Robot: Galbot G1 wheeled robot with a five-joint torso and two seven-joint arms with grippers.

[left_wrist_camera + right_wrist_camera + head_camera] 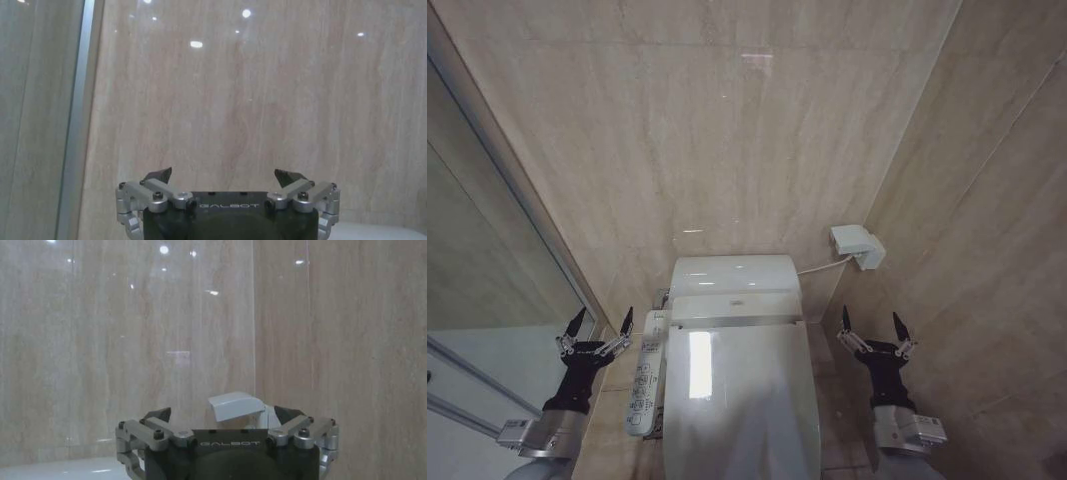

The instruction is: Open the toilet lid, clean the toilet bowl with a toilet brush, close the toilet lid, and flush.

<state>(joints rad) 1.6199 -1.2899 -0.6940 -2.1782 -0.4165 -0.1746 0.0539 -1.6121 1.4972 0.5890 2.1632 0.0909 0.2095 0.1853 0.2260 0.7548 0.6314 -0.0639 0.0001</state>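
My left gripper (601, 321): fingers spread wide, holding nothing, beside the white side control panel (646, 372).
My right gripper (873, 325): fingers spread wide, holding nothing, in the gap between toilet and beige marble-look side wall (987, 250).
Large glossy white plastic toilet lid (742, 400): shut, between my grippers, touching neither.
Room: glass partition (487, 260) close on my left; small white wall box (858, 245) ahead of my right gripper.
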